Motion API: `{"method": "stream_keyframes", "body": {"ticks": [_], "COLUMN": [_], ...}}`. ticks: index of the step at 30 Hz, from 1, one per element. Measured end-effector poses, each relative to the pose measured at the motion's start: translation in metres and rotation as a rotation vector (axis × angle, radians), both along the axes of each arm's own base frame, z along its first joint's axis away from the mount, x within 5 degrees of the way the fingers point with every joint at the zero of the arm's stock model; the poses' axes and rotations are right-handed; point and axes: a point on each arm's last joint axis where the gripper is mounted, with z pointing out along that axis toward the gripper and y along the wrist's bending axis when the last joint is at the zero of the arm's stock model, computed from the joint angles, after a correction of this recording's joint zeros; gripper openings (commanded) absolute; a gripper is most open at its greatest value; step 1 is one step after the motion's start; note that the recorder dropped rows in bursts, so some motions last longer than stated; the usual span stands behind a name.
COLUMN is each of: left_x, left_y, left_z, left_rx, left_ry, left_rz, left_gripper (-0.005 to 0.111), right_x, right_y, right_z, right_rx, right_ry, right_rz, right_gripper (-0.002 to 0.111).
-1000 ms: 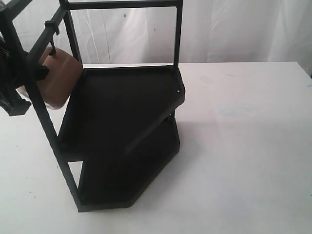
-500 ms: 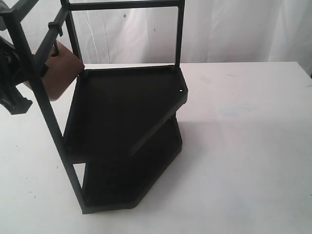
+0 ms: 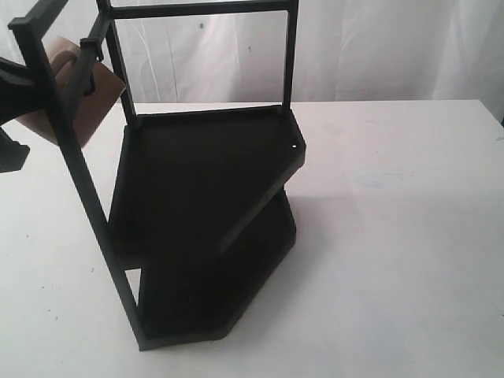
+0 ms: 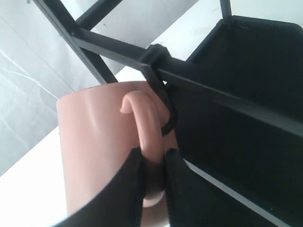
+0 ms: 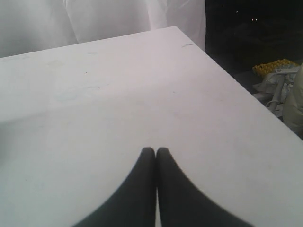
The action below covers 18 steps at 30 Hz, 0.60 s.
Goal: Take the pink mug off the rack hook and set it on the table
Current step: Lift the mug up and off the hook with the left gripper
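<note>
The pink mug (image 3: 102,94) hangs high at the rack's upper left, partly behind a black upright. In the left wrist view the pink mug (image 4: 94,142) has its handle (image 4: 142,118) still looped round the black hook (image 4: 165,113) on the cross bar. My left gripper (image 4: 154,161) is shut on that handle, one finger on each side; in the exterior view the left gripper (image 3: 24,90) is a dark shape at the left edge. The rack (image 3: 205,173) leans on the white table (image 3: 394,236). My right gripper (image 5: 155,151) is shut and empty above the table (image 5: 118,85), out of the exterior view.
A white curtain (image 3: 378,47) hangs behind the table. The right wrist view shows the table's right edge (image 5: 222,66), with dark floor and yellow clutter (image 5: 274,68) beyond it.
The mug has gone up and slightly left in my left gripper's grip. The rack has tipped and shifted with it, its base sliding a little to the right. The right gripper's earlier state is not shown.
</note>
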Motion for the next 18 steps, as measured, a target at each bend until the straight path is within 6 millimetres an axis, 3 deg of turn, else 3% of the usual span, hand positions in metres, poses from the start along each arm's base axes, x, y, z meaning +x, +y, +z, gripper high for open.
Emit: {"method": "stream_keyframes", "body": {"ticks": [18], "left_x": [-0.0008], "left_y": [0.0013], "left_z": [-0.0013], "left_rx": [0.043], "left_ry": [0.002], "left_rz": [-0.005], "left_gripper": [0.0], "right_x": [0.0], "right_y": [0.0], "right_z": [0.0], "right_rx": [0.0], "right_ry": [0.0], "right_rz": [0.0], "right_gripper": [0.0]}}
